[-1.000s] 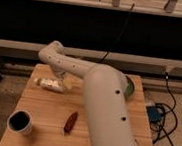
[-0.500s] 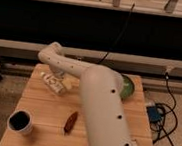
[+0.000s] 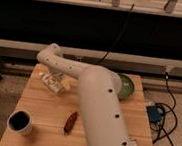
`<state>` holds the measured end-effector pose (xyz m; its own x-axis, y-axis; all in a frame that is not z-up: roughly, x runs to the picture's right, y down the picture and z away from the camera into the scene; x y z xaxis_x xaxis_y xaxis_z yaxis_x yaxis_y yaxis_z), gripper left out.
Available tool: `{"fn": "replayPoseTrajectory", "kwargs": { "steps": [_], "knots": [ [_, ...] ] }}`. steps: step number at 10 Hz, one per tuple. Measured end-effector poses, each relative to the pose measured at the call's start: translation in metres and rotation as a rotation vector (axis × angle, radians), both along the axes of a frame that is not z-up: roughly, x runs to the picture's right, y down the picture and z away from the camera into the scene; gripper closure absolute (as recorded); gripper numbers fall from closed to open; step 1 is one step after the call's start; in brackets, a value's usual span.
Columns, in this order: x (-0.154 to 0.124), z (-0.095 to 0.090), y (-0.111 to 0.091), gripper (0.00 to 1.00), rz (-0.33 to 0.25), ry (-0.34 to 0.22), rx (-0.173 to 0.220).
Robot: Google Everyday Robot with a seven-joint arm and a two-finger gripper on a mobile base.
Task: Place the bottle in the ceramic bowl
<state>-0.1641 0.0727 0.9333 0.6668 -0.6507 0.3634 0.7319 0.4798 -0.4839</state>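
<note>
Table (image 3: 44, 112): one bottle (image 3: 48, 81) at hand (image 3: 60, 82); one bowl (image 3: 127, 87); one mug (image 3: 20, 122).

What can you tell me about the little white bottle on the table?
The bottle is small and pale whitish. It looks like plastic and has a light label. It lies on its side at a slant, over the far-left part of the wooden table. The gripper is right at it and partly covers it, so I cannot tell whether it rests on the wood or is lifted. It is well apart from the green ceramic bowl, not in it.
</note>
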Motion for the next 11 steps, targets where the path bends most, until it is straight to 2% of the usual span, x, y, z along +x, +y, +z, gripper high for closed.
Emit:
{"fn": "replayPoseTrajectory", "kwargs": {
  "steps": [2,3,5,7,11],
  "knots": [
    [0.001,-0.003,-0.011,0.20,0.027,-0.021,0.008],
    [-0.003,-0.007,-0.015,0.20,0.042,-0.054,0.025],
    [-0.014,-0.016,-0.025,0.20,0.053,-0.149,0.090],
    [-0.033,-0.022,-0.029,0.20,0.009,-0.231,0.111],
    [-0.060,-0.022,-0.040,0.20,-0.087,-0.344,0.139]
  ]
}}
